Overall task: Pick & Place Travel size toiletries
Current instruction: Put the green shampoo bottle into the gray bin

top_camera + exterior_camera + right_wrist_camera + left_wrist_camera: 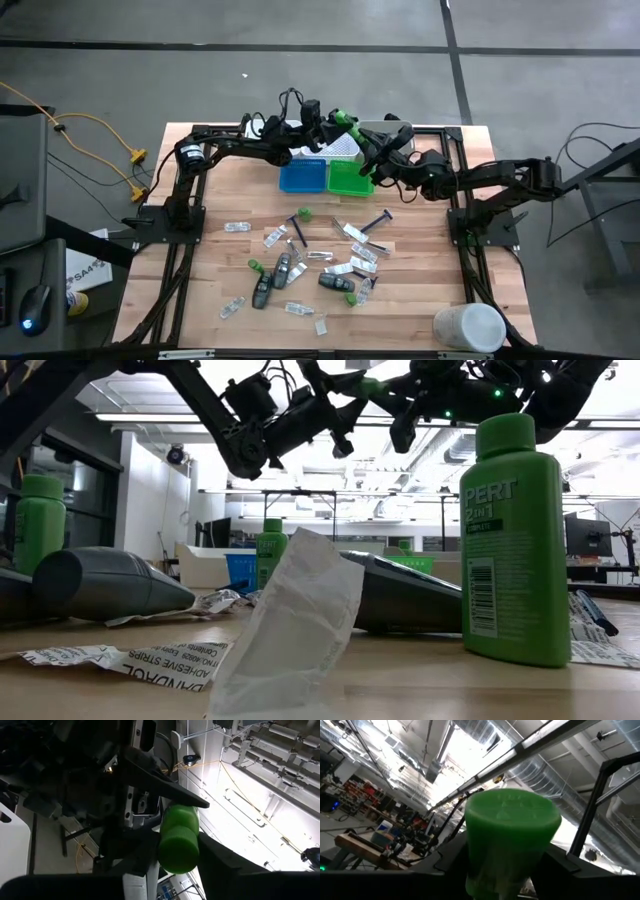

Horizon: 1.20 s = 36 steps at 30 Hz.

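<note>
Small green plastic bottle (344, 121) hangs above the white rectangular tray (338, 147); I see both the left gripper (330, 125) and right gripper (362, 142) grasping it.

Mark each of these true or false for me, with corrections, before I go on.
1. A green bottle is held up between both arms over the trays. True.
2. The blue tray sits beside the green tray. True.
3. The big white container stands between the trays. False: it is at the table's near right corner.
4. All toiletries are already in the trays. False: many still lie on the table.
</note>
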Available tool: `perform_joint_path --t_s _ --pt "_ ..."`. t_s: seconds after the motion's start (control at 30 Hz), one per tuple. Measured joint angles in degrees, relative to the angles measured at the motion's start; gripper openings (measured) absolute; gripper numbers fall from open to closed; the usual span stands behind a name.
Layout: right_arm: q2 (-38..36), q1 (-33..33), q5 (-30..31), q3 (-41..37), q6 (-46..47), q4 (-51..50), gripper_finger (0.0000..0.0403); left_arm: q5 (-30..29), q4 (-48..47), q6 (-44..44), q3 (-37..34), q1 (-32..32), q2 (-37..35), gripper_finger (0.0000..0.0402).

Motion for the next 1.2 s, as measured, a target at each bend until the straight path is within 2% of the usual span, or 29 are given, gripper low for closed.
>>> perform_joint_path --t_s 0.3,0.47,0.7,0.87,1.03,1.2 --pt "0.0 0.0 3.6 0.0 -0.1 0.1 0.0094 5.1 -0.9 5.1 0.0 0.9 -0.2 0.022" --pt "0.0 0.0 7.5 0.0 0.6 0.1 0.0092 9.1 -5.3 8.4 0.0 3.1 -1.1 0.023" --pt "-0.1 -2.8 14.0 0.0 6.2 0.2 0.0092 11.5 -10.8 14.9 0.0 4.9 -2.1 0.023" --pt "-0.5 -5.4 18.1 0.0 14.5 -0.9 0.0092 12.6 -14.5 18.3 0.0 6.1 -2.5 0.023" --pt "-2.9 -8.4 21.8 1.2 26.4 -12.3 0.0093 13.2 -16.8 20.9 0.0 6.9 -3.4 0.023" --pt "-5.7 -10.9 26.7 7.0 39.7 -34.9 0.0093 14.2 -20.3 23.4 0.0 7.5 -4.1 0.023"
